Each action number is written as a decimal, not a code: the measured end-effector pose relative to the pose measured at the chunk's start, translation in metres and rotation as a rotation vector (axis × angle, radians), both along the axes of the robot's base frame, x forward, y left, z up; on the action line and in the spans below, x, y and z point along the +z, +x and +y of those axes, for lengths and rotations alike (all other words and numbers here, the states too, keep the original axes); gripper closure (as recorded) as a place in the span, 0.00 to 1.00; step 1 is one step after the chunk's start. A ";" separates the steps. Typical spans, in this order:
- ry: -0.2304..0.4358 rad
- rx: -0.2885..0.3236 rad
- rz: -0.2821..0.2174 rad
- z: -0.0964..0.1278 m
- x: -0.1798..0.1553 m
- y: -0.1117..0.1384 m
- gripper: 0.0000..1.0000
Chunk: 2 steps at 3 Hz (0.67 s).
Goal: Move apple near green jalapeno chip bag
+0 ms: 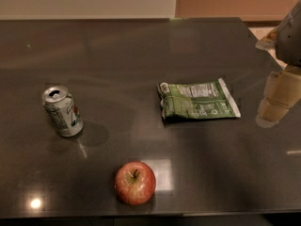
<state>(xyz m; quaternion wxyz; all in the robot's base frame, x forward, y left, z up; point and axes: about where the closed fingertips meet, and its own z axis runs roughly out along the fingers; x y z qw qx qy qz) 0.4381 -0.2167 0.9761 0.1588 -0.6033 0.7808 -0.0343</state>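
Note:
The red apple with yellowish patches and a short dark stem sits upright near the front edge of the dark table. The green jalapeno chip bag lies flat right of centre, behind and to the right of the apple, well apart from it. My gripper hangs at the far right edge of the view, above the table, just right of the bag and far from the apple. It holds nothing that I can see.
A silver-green soda can stands upright at the left, behind and left of the apple. The table's right edge runs close behind the gripper. A wall stands beyond the table's far edge.

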 end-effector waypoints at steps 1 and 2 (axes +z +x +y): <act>0.000 0.000 0.000 0.000 0.000 0.000 0.00; 0.013 0.020 0.000 0.006 0.000 0.001 0.00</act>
